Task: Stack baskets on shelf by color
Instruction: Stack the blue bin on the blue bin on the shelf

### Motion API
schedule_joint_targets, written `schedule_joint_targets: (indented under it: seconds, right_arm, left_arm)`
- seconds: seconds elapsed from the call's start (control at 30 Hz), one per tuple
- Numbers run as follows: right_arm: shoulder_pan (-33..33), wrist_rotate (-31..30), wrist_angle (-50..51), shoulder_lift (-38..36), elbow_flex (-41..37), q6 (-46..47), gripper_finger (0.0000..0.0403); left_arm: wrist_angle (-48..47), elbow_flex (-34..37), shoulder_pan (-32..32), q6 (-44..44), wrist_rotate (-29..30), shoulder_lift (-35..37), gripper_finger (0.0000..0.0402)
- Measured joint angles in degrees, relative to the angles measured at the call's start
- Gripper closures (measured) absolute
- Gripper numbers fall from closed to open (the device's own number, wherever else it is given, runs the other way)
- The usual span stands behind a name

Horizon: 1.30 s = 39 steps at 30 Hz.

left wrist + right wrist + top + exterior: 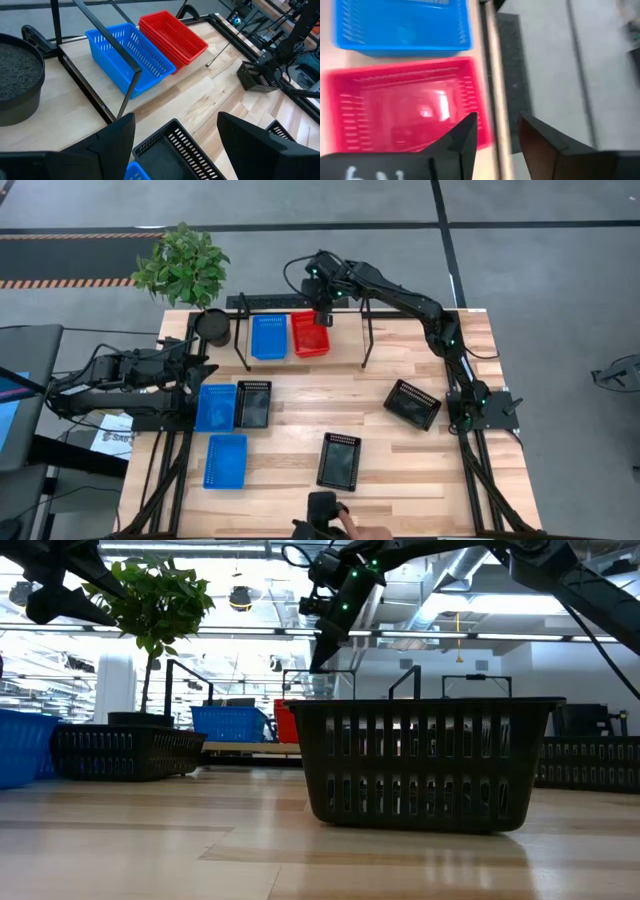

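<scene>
- Fingers of the right gripper (pixel 497 137) stand parted with nothing between them, above the far rim of the red baskets (pixel 310 334) on the shelf (pixel 345 340).
- Left gripper (pixel 175 145) is wide open and empty, above the far end of a blue basket beside a black one.
- Baskets look light, stiff and perforated; judged best pinched at a wall rim.
- Blue basket (pixel 268 336) sits on the shelf, just beside the red.
</scene>
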<state>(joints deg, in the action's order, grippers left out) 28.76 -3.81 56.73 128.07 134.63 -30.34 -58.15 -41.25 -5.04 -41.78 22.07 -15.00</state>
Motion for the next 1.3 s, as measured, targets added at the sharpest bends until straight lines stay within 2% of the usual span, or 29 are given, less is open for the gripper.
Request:
schedule_joint_targets:
  seconds: [0.2, 0.37, 0.5, 0.63, 0.73, 0.83, 1.0, 1.17, 1.3]
  right_arm:
    - [-3.04, 1.72, 10.09, 0.0, 0.0, 7.62, 0.0231]
    - [-6.66, 2.49, 18.62, 0.0, 0.0, 13.89, 0.024]
    - [-10.66, 5.83, 19.37, 0.0, -0.02, 16.67, 0.0248]
    - [-16.46, 7.58, 16.1, 0.0, -0.04, 19.44, 0.025]
    - [-21.33, 7.62, 10.27, 0.23, -0.07, 19.87, 0.0247]
    - [-26.37, 7.58, -0.61, 0.79, -0.19, 21.33, 0.0246]
    - [-33.83, 7.17, -24.24, 0.57, -5.39, 23.02, 0.0245]
    - [-38.92, 5.47, -36.81, 0.66, -10.72, 18.85, 0.0232]
    - [-40.62, 5.2, -41.62, 0.72, -15.1, 16.67, 0.0217]
  left_arm:
    - [-0.04, 0.0, 0.01, 0.03, -2.67, 0.0, 0.0132]
    - [-1.7, 0.0, 0.0, -0.63, -3.99, 0.0, 0.0132]
    - [-5.48, 0.97, 0.0, -2.83, -6.36, 0.02, 0.0132]
    - [-6.84, 3.91, 0.02, -5.74, -12.6, 0.02, 0.0132]
    - [-3.76, 5.97, 0.02, -6.15, -18.91, -0.04, 0.0132]
    - [-2.15, 7.46, 0.02, -6.48, -21.45, -0.07, 0.0132]
    - [-1.66, 7.63, 0.02, -7.56, -18.51, -0.04, 0.0132]
    - [-1.4, 7.63, 0.02, -8.52, -18.08, -0.04, 0.0132]
    - [-1.4, 7.63, 0.02, -8.54, -17.69, -0.04, 0.0132]
